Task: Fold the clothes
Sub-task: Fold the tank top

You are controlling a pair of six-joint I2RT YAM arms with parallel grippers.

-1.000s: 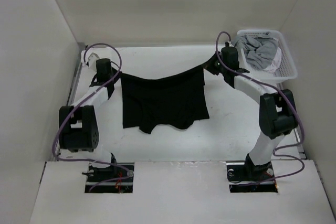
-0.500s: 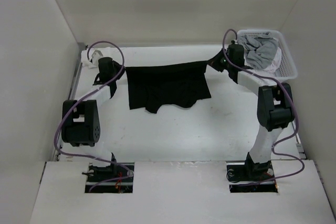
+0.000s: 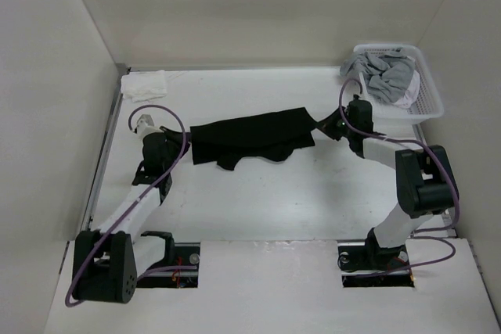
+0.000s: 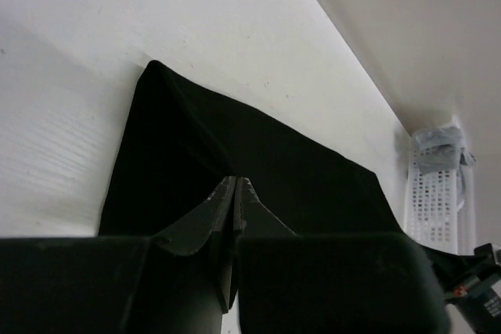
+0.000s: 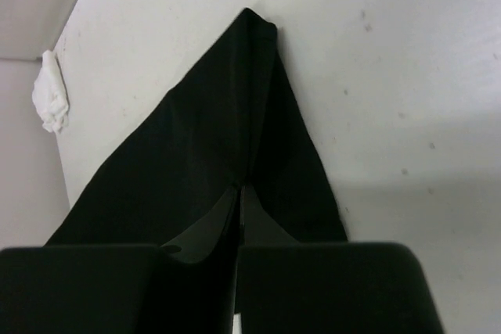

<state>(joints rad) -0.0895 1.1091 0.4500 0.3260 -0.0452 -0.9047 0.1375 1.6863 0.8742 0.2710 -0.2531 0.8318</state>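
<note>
One black garment [image 3: 250, 134], mid-table. Two robot arms: left arm [image 3: 137, 209] at seven o'clock, right arm [image 3: 391, 150] at four o'clock. Two grippers, one per arm: left gripper [image 4: 235, 185], right gripper [image 5: 239, 193]. One white basket [image 3: 429, 87] at two o'clock. Inside it a heap of grey garments [image 3: 383, 72], number impossible to tell. One small white cloth [image 3: 145, 84] at ten o'clock. One table [image 3: 274, 201].

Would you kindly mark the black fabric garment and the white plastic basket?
black fabric garment [image 3: 250, 134], top external view, middle of the cloth.
white plastic basket [image 3: 433, 87], top external view, right rim.
</note>
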